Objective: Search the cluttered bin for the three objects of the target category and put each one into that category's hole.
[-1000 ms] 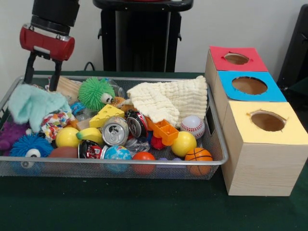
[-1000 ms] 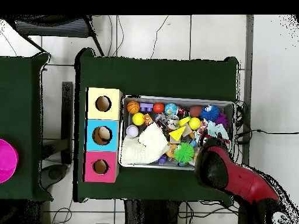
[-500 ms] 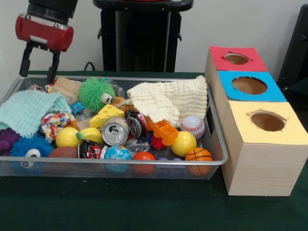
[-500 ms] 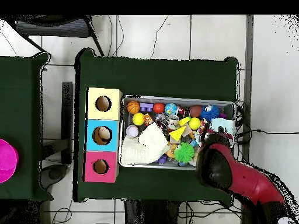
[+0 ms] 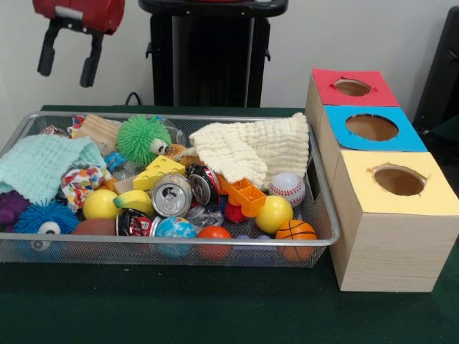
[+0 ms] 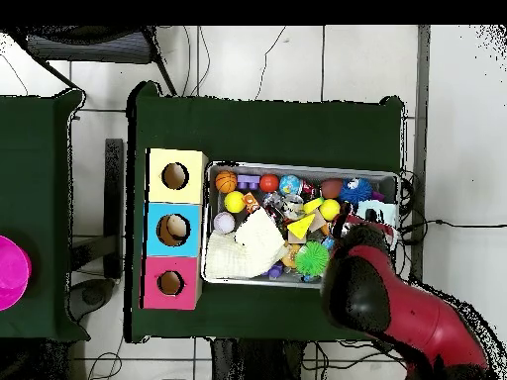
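- Nearest the front camera, along the bin's (image 5: 215,242) front wall, lie a blue spiky ball (image 5: 44,217), a globe ball (image 5: 174,229), an orange-red ball (image 5: 214,234) and a mini basketball (image 5: 295,231).
- Just behind them sit a yellow ball (image 5: 100,204), an upturned can (image 5: 171,195) at the centre and another yellow ball (image 5: 274,213) at 3 o'clock from the can.
- A cheese wedge (image 5: 159,170) lies at 11 o'clock from the can; a baseball (image 5: 287,188) rests near the bin's right wall.
- A mint cloth (image 5: 39,163) covers the left end, and a cream cloth (image 5: 252,148) drapes over the far right corner.
- A green spiky ball (image 5: 142,137) sits at the far side, at 12 o'clock from the cheese wedge.
- Right of the bin stands a row of boxes: yellow top nearest, blue next, red farthest, with a hole (image 5: 352,87) in each top.
- The gripper (image 5: 68,59) hangs high above the bin's far left corner, its two fingers spread apart and holding nothing.
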Motion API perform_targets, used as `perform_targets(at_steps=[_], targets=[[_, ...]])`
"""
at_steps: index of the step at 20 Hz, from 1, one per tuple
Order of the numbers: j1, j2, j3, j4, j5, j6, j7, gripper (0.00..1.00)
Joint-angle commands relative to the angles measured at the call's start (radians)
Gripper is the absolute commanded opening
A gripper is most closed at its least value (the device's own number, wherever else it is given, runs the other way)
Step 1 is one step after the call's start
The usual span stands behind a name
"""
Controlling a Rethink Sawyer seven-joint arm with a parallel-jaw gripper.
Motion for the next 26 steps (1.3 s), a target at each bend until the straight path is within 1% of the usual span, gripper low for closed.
perform_targets(at_steps=[1,2,5,7,12,14,18,20,21,23,24,26], targets=[[0.054,-0.028,0.076,0.165,0.089,0.141,0.239,1.0],[0.067,-0.013,0.073,0.173,0.097,0.131,0.243,1.0],[0.086,0.044,0.081,0.208,0.119,0.054,0.275,1.0],[0.114,0.058,0.072,0.228,0.142,0.011,0.303,1.0],[0.209,0.066,0.024,0.251,0.206,-0.028,0.341,1.0],[0.265,0.078,-0.013,0.248,0.226,-0.04,0.347,1.0],[0.317,0.113,-0.019,0.266,0.266,-0.097,0.398,1.0],[0.34,0.138,-0.028,0.261,0.273,-0.108,0.396,1.0],[0.341,0.167,-0.022,0.258,0.268,-0.13,0.397,1.0],[0.35,0.236,-0.008,0.254,0.264,-0.206,0.422,1.0],[0.368,0.257,-0.023,0.248,0.268,-0.224,0.424,1.0],[0.382,0.293,-0.034,0.237,0.271,-0.262,0.433,1.0]])
